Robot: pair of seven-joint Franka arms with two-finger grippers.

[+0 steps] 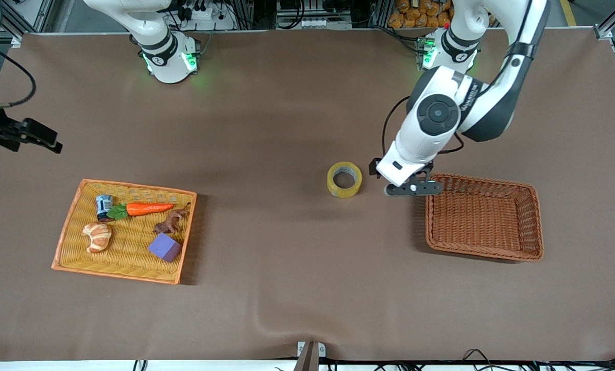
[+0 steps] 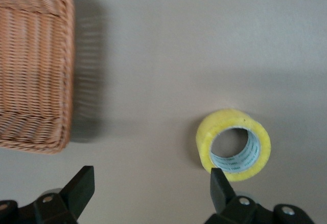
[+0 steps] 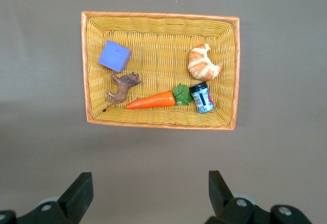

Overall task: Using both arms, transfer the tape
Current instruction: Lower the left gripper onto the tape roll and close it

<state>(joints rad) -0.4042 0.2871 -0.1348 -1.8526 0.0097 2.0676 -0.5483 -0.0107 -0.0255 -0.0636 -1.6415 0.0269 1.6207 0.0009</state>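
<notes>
Yellow tape roll (image 1: 344,179) flat on table, mid-table.

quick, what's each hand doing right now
Left hand: open, empty, between the tape and the brown basket.
Right hand: open, empty, above the table near the orange tray.

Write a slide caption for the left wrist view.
Open left gripper above the table, yellow packing tape roll by one finger, brown wicker basket alongside.

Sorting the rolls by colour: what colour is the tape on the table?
Translucent yellow with a grey-white inner core; the tape shows best in the left wrist view.
</notes>
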